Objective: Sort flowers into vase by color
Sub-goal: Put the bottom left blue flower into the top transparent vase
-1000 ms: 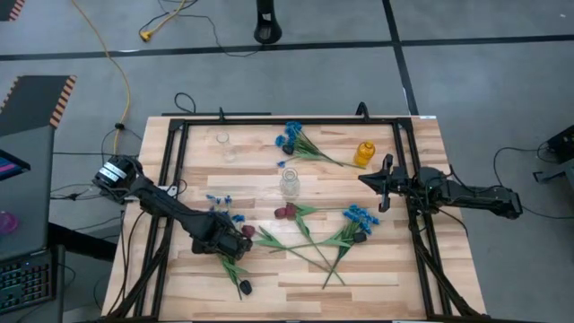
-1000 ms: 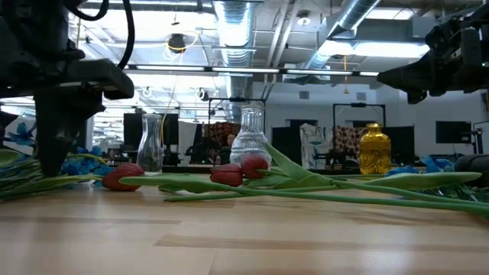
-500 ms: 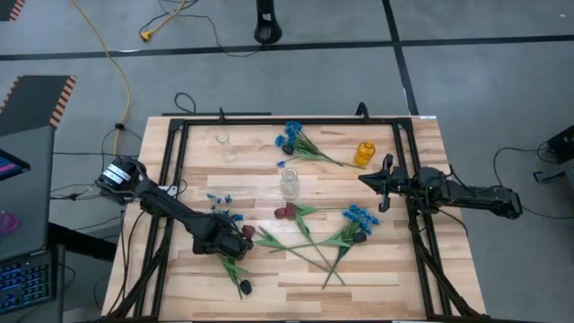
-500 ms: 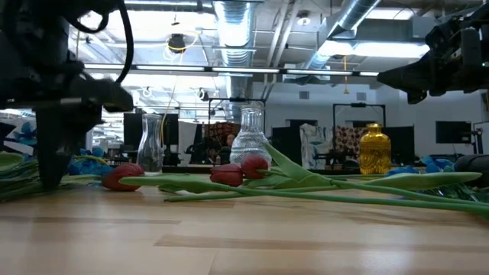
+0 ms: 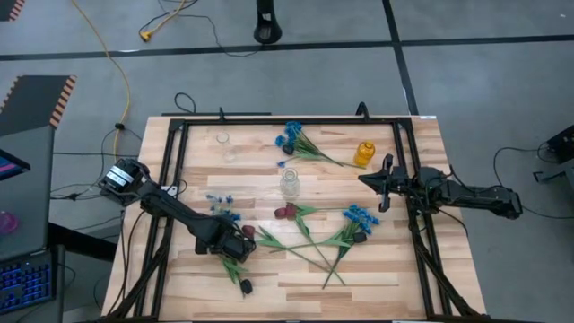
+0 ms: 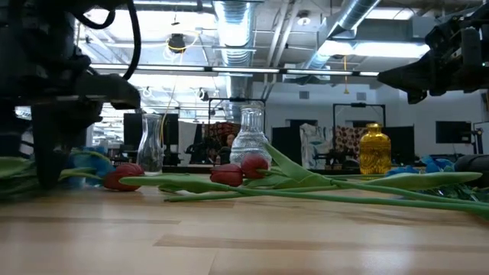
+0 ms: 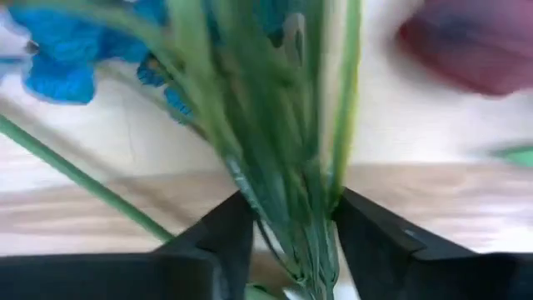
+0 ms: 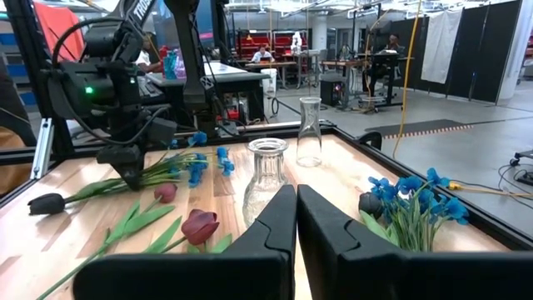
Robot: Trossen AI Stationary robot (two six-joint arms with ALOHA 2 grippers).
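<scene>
My left gripper stands low over the table's near left part, closing on the stem of a blue-bloomed sprig. Its blooms lie just beyond the fingers, with a dark red bud beside them. More sprigs lie flat on the table: a blue one at the far side, a blue one, red buds and a near-black bud. My right gripper hovers shut above the table's right side, touching nothing. My left gripper is closing on the blue sprig's bundle of green stems and leaves between its two fingers, a little below the blooms. It comes from above, pointing down, and the fingers lie across the stems. The blooms stay low, near the tabletop.
A clear vase stands mid-table, a small clear vase at the far left and a yellow vase at the far right. Long green stems cross the near middle. A black frame rims the table.
My left gripper has sunk a little and shifted slightly toward the table's near edge over the blue sprig. The blue blooms have stirred a little beside it.
</scene>
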